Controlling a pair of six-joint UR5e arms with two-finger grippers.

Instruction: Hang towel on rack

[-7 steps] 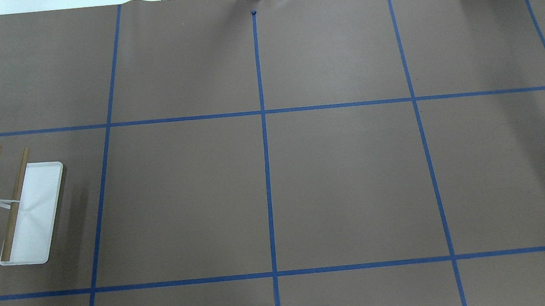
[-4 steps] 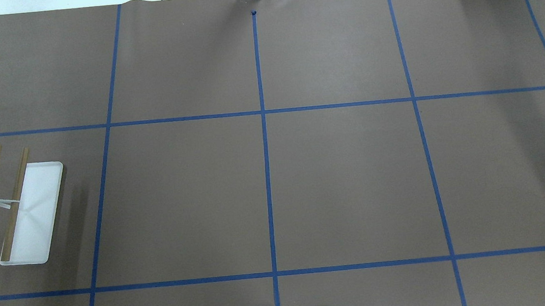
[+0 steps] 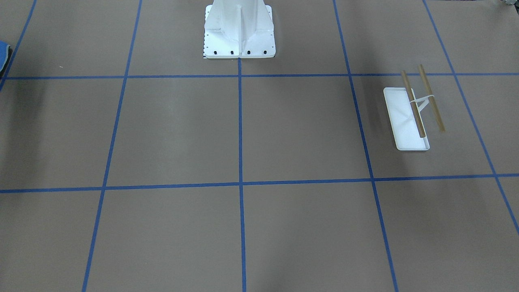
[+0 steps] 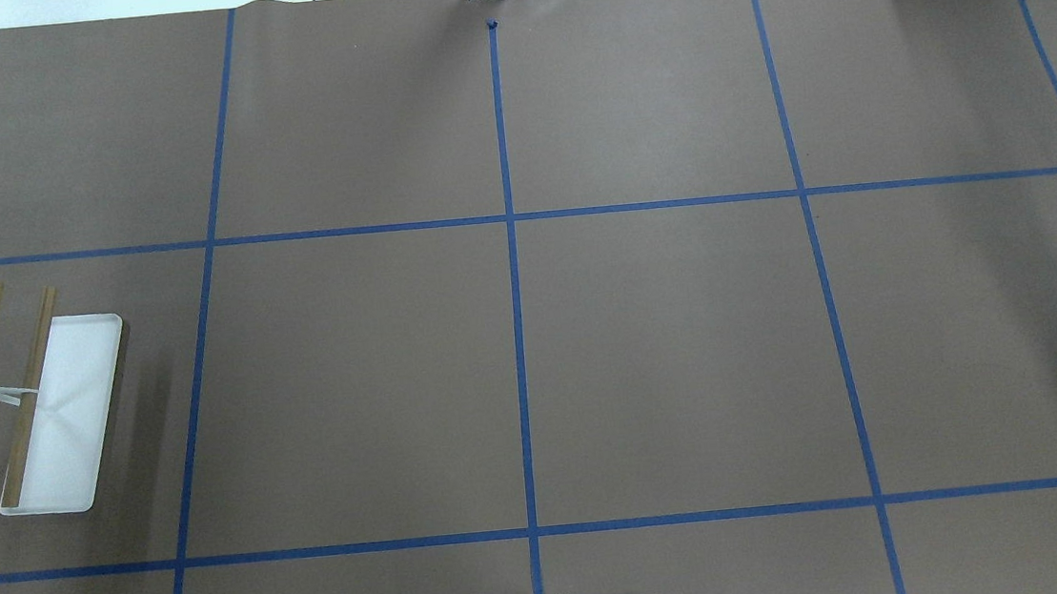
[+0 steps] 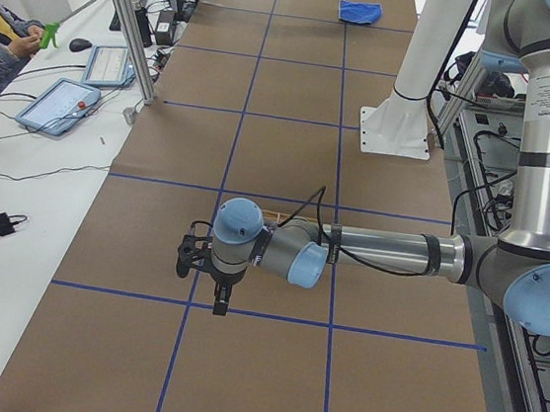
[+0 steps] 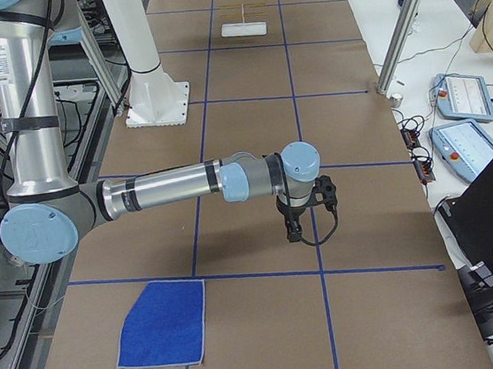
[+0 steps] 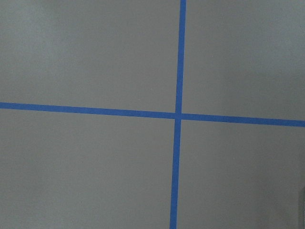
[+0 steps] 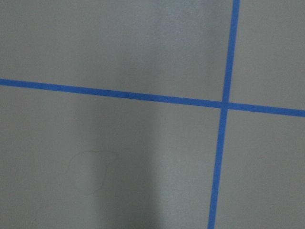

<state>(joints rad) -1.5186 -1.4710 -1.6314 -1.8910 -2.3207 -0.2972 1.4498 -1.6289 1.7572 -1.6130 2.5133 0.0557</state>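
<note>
Nearest, at the robot's right end, the towel (image 6: 163, 335) lies flat on the tabletop (image 6: 368, 313), blue face up. It looks light and limp and is likely to sag and bunch when lifted, so a pinch at a stitched corner seems best. Beyond it the right claw (image 6: 293, 233) hangs above the tabletop, well apart from the towel; I cannot tell how wide it stands. The same goes for the left claw (image 5: 221, 304). Farthest off, the rack (image 6: 246, 28) stands with both wooden rods bare.

Soft cloth towel (image 6: 161, 335); rack (image 4: 71, 423) with 2 matt wooden rods (image 4: 40, 340).
</note>
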